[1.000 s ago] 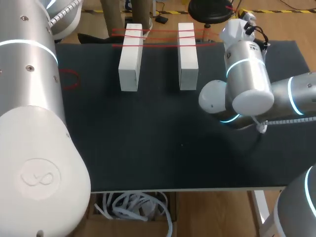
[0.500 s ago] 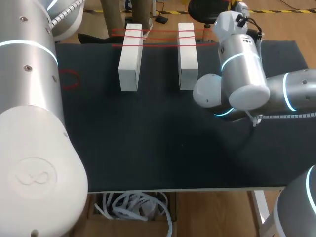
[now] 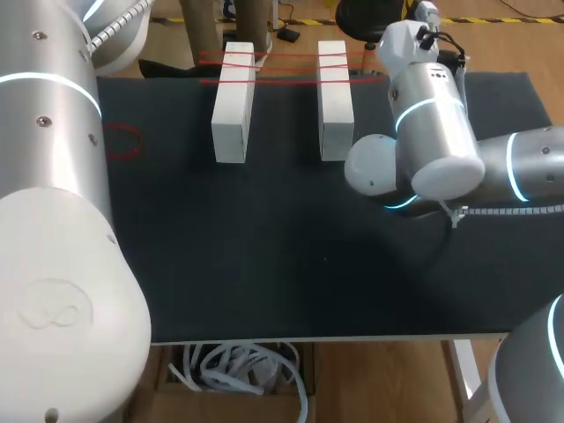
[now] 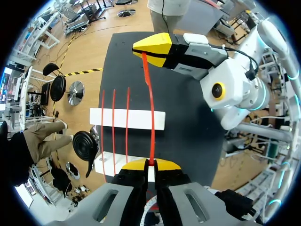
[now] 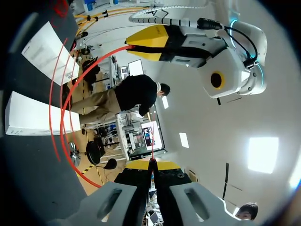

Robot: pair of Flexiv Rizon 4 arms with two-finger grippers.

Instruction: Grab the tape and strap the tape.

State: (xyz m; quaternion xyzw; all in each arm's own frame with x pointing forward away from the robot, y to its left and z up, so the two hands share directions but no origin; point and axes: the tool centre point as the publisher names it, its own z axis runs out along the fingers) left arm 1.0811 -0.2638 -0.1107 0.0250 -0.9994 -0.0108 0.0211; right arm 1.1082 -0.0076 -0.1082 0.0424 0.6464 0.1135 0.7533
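Left wrist: left claw is pinched tight on one end of the red tape, and the right claw grips the other end. The tape runs between them, crossing the end of a white block beside three strands already strung. Right wrist shows its own tips closed on the tape. Head view hides both claws, and it shows a red loop on the desk.

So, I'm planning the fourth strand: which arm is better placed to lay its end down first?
Left, probably: the left gripper, shut on the red tape, sits right at the nearer white block; the right gripper holds its end farther beyond the other block.
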